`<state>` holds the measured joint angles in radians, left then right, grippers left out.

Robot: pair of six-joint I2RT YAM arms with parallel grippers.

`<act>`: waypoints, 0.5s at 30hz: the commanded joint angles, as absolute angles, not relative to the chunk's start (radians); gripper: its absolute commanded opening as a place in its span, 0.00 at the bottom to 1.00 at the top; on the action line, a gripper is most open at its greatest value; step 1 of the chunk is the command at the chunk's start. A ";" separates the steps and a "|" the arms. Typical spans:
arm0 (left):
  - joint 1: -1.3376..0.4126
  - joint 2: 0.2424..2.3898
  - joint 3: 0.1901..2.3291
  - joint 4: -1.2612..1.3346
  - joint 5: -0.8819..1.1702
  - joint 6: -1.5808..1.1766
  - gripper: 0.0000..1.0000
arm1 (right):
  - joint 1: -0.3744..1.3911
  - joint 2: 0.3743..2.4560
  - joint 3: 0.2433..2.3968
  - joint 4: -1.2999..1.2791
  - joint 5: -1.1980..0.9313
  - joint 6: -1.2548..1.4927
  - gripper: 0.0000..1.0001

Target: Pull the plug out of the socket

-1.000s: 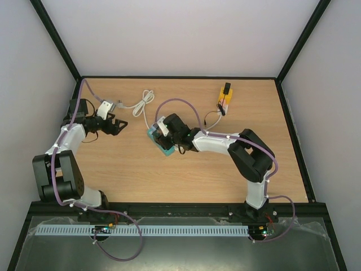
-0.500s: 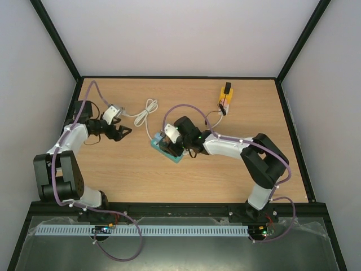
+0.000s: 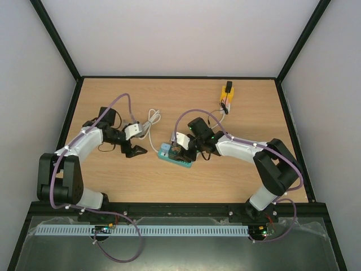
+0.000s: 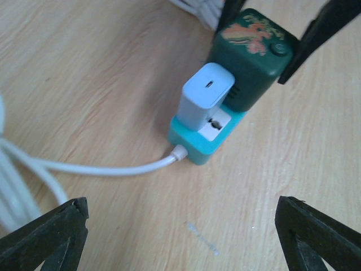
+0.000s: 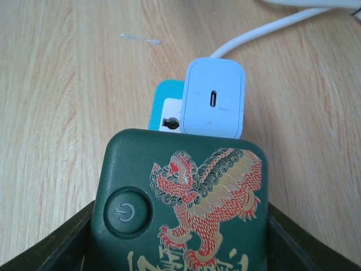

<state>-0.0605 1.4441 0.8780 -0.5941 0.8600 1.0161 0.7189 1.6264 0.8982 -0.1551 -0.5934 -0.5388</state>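
Note:
A teal socket strip (image 3: 169, 156) lies on the wooden table. A white plug (image 4: 206, 101) with a USB port stands in it, also in the right wrist view (image 5: 214, 99). A dark green block (image 5: 186, 203) with a red lion print and a power button sits on the strip to the right of the plug. My right gripper (image 3: 179, 148) is shut on this green block, a finger (image 4: 316, 34) on each side. My left gripper (image 3: 138, 151) is open and empty, low over the table just left of the strip's cable end, its fingertips (image 4: 45, 237) wide apart.
A white cable (image 4: 84, 168) runs from the strip's end to a coiled bundle (image 3: 150, 119) behind the left gripper. A yellow and black object (image 3: 225, 97) lies at the back right. Black frame rails edge the table.
The right gripper has dragged the green block and the teal strip right and nearer. The left gripper has swung right and nearer, now close to the strip's left end.

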 commanded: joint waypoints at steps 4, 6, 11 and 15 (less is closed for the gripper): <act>-0.168 1.427 0.842 -0.526 0.863 1.115 0.90 | 0.720 1.706 0.901 -0.423 -0.630 -0.661 0.27; -0.186 1.429 0.829 -0.507 0.854 1.129 0.90 | 0.723 1.735 0.947 -0.432 -0.657 -0.667 0.27; -0.189 1.422 0.801 -0.490 0.825 1.164 0.86 | 0.738 1.767 0.985 -0.391 -0.717 -0.665 0.31; -0.196 1.408 0.769 -0.456 0.809 1.167 0.84 | 0.754 1.809 1.007 -0.380 -0.730 -0.667 0.32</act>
<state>-0.1898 1.4368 0.8040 -0.5011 0.8089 1.1206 0.7219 1.7252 1.0222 -0.2504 -0.7078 -0.6518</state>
